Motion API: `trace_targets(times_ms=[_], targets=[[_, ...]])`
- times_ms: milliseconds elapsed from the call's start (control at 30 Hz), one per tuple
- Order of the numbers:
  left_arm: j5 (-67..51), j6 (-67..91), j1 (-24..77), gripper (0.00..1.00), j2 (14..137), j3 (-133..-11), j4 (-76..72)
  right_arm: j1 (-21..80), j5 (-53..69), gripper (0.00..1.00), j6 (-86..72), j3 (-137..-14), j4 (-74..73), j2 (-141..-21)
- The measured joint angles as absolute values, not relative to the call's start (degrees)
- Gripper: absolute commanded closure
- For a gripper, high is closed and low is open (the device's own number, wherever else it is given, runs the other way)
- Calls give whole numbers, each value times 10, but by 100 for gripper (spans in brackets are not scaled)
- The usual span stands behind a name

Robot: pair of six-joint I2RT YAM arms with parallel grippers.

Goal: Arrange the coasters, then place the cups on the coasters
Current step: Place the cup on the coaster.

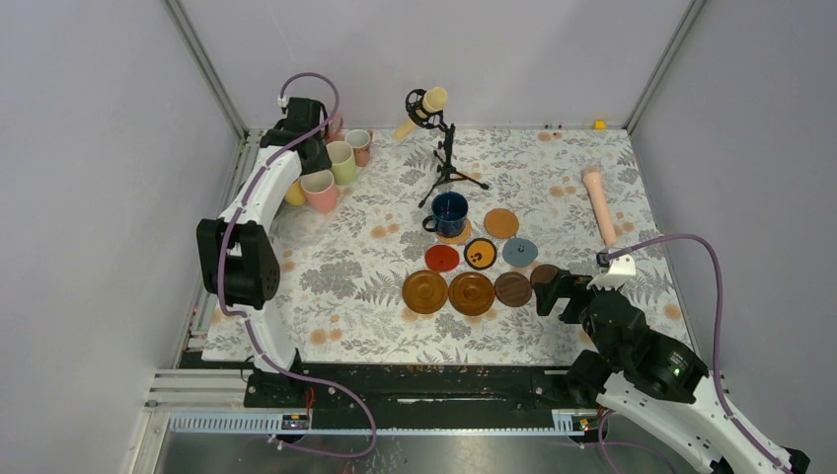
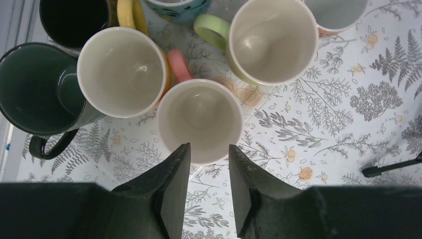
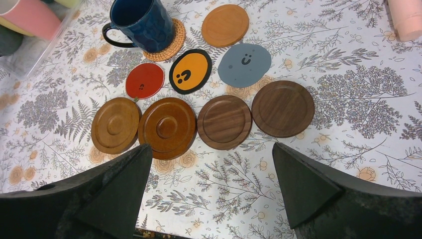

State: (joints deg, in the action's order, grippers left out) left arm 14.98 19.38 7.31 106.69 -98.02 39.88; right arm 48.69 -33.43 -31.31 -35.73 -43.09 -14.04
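Several cups stand bunched at the back left: a pink-handled cup (image 2: 199,119), a yellow one (image 2: 122,72), a pale green one (image 2: 273,40), a dark green one (image 2: 35,89) and a black one (image 2: 74,20). My left gripper (image 2: 209,147) hovers over the near rim of the pink-handled cup (image 1: 320,190), its jaws narrowly apart and holding nothing. A navy cup (image 3: 142,22) sits on a cork coaster (image 3: 171,42). Red (image 3: 145,80), orange (image 3: 190,71), grey-blue (image 3: 244,64), tan (image 3: 225,25) and several wooden coasters (image 3: 167,127) lie in rows. My right gripper (image 3: 211,146) stands open above the wooden row.
A cream microphone on a black stand (image 1: 434,109) rises behind the coasters. A pink cylinder (image 1: 599,202) lies at the right. Grey walls close in the floral table (image 1: 355,326) on three sides.
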Motion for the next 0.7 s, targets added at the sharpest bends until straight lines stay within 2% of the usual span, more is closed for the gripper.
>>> trace_targets(times_ms=[700], targets=[[120, 299, 12, 60, 1067, -901, 359, 487, -335, 1, -313, -357, -431, -140]])
